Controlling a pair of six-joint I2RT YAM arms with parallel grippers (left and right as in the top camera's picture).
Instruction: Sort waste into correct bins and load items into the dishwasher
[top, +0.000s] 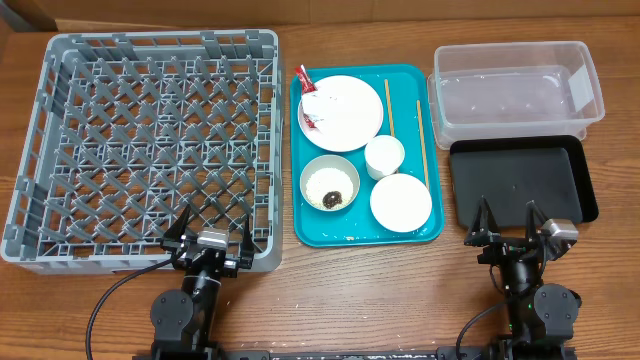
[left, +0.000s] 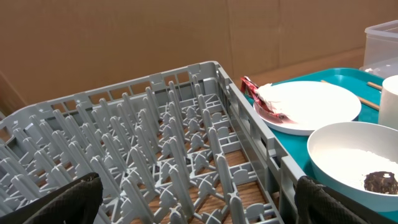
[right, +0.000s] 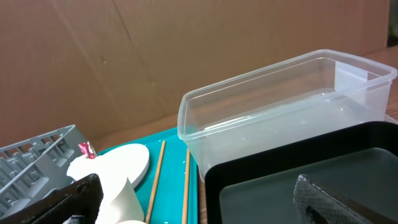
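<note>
A flat teal tray lies mid-way along the wooden worktop. Brown cardboard panels stand behind it. Black cables trail across the near edge.

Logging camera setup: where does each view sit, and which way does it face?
Overhead: above the table, looking straight down on dish rack, teal tray, clear tub and black tray; left gripper and right gripper show at the bottom edge.
Left wrist: low at the rack's near wall, facing across it toward cardboard; own fingers in bottom corners.
Right wrist: low over the black tray, facing the tub; own fingers below.
Shared: both wrist views catch the plate.
</note>
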